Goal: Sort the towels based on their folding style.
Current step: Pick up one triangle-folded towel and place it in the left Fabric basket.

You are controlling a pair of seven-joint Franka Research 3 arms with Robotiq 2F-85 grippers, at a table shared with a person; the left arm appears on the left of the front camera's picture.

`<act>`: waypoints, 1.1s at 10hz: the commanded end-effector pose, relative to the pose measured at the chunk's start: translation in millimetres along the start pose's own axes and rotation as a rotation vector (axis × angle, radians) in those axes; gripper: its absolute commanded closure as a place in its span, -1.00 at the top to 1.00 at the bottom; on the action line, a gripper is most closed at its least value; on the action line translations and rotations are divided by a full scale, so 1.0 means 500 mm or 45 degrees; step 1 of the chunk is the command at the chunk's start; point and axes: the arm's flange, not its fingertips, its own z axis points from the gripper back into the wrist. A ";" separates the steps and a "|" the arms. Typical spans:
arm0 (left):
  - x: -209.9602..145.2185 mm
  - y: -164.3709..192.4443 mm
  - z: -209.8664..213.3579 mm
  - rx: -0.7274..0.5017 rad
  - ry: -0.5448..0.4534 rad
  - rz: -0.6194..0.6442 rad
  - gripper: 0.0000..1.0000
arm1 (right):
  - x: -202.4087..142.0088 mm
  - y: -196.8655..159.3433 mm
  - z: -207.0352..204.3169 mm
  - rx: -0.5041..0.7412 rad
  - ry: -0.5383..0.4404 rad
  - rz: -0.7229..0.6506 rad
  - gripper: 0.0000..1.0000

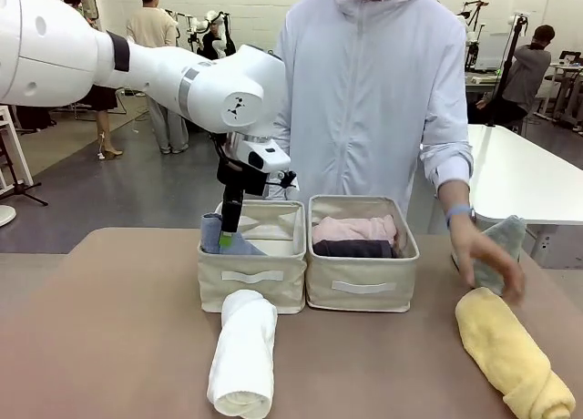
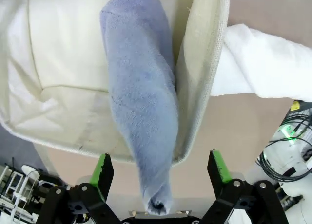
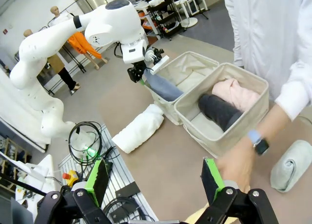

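Note:
My left gripper (image 1: 227, 229) hangs over the left beige bin (image 1: 250, 278), jaws wide open. The light blue cone-folded towel (image 2: 144, 102) lies in that bin against its wall, its tip between my green pads (image 2: 102, 168) but not pinched. The right bin (image 1: 362, 287) holds a pink towel (image 1: 353, 228) and a dark grey one (image 1: 352, 249). A white rolled towel (image 1: 244, 351) lies in front of the left bin. At the right, a yellow rolled towel (image 1: 510, 351) rests on the table and the person's hand (image 1: 483, 260) is at it, clear of the grey-green towel (image 1: 503, 246). My right gripper (image 3: 156, 177) hovers open, holding nothing.
The person stands at the table's far side behind the bins. A white table (image 1: 528, 178) stands at the back right. Cables and a metal rack (image 3: 92, 151) lie beside my table's near edge. Bare brown tabletop (image 1: 109, 328) stretches left of the white towel.

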 end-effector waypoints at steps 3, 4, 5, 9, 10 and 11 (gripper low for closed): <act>-0.117 -0.048 0.174 0.035 -0.206 0.126 1.00 | 0.004 -0.001 -0.001 0.026 -0.033 0.026 1.00; -0.181 -0.065 0.241 0.060 -0.266 0.277 1.00 | 0.004 -0.001 -0.001 0.026 -0.033 0.026 1.00; -0.235 -0.082 0.274 0.114 -0.321 0.320 1.00 | 0.004 -0.001 -0.001 0.026 -0.033 0.026 1.00; -0.457 -0.135 0.263 0.078 -0.442 0.462 1.00 | 0.004 -0.001 -0.001 0.026 -0.033 0.026 1.00; -0.492 -0.136 0.235 0.047 -0.440 0.481 1.00 | 0.004 -0.001 -0.001 0.026 -0.033 0.026 1.00; -0.511 -0.130 0.204 0.009 -0.439 0.491 1.00 | 0.004 -0.001 -0.001 0.026 -0.033 0.026 1.00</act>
